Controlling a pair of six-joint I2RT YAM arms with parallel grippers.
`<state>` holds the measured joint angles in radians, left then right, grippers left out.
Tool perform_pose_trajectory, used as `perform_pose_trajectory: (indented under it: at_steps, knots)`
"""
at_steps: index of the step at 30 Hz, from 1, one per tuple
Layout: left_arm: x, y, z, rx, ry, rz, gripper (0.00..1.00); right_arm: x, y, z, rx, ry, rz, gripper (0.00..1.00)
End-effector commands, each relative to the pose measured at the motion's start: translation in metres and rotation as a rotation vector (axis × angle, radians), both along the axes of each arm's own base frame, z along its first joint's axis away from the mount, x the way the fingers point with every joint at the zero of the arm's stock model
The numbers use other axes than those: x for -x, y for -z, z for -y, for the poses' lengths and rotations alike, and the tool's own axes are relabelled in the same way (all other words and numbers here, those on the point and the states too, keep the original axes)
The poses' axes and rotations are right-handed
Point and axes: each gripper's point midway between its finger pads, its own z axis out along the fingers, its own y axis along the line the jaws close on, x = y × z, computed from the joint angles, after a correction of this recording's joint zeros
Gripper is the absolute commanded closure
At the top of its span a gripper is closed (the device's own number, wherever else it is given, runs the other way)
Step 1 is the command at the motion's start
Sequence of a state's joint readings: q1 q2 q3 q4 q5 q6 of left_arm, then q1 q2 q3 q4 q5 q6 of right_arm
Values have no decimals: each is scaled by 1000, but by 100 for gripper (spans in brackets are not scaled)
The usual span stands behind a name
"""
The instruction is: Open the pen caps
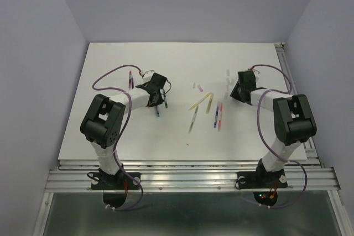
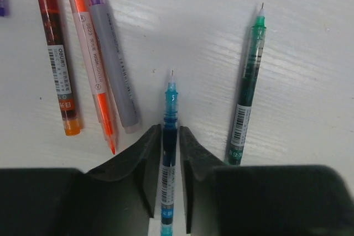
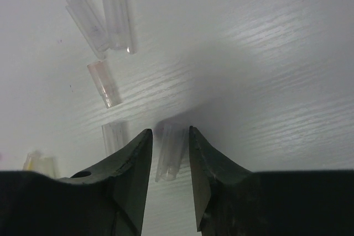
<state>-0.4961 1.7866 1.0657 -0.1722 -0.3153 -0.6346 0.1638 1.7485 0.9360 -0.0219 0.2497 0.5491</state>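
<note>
On the white table (image 1: 110,136), your left gripper (image 2: 170,136) stands slightly open around an uncapped teal pen (image 2: 170,109), nib toward 12 o'clock, while your right gripper (image 3: 168,136) stands slightly parted around a clear pen cap (image 3: 170,156), apparently loose, lying 12-to-6 between the fingers, with spare caps (image 3: 116,17) toward 11 o'clock.

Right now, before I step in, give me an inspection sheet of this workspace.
Surface: white table, matte.
Job's things: loose clear caps lying off their pens; blue pen and green pen show bare tips.
Clutter: nothing seen.
Grippers: left gripper slightly open, straddling blue pen; right gripper open, straddling one cap.
Cables: purple cables looped beside both arms.
Surroundings: lavender walls; aluminium rails at near edge.
</note>
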Motion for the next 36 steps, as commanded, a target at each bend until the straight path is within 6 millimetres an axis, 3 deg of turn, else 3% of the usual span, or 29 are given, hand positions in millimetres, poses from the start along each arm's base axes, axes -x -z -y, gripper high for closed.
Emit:
perform_pose_trajectory:
  at_steps: [1,3,7,9,12,14,15,19,20,25,30,36]
  knots:
    - [-9,-22,-1,-3,2,47,65,-13,-16,-4,-23,-19,38,60]
    - [-7,-26,2,10,13,51,54,-11,-22,-7,-36,-31,48,59]
    - [-2,-51,7,57,34,92,41,-4,-39,-6,-39,-34,83,45]
    - [5,-59,14,79,63,103,28,-1,-49,-4,-38,-30,105,40]
    - [22,-80,38,116,155,140,8,9,-70,1,-43,-3,142,25]
    - [34,-91,55,136,224,170,4,25,-79,3,-49,2,153,1]
    - [40,-93,63,138,257,175,3,32,-81,3,-54,6,153,0]
    - [78,-92,118,202,460,165,2,74,-86,6,-90,21,153,0]
    - [82,-90,127,212,490,163,2,89,-90,6,-107,12,177,0]
    - [94,-70,160,209,586,104,2,121,-105,2,-147,-39,255,0]
    - [97,-53,188,182,641,56,8,129,-125,4,-139,-54,313,0]
    - [93,-27,194,83,631,-1,25,133,-127,4,-140,-58,305,0]
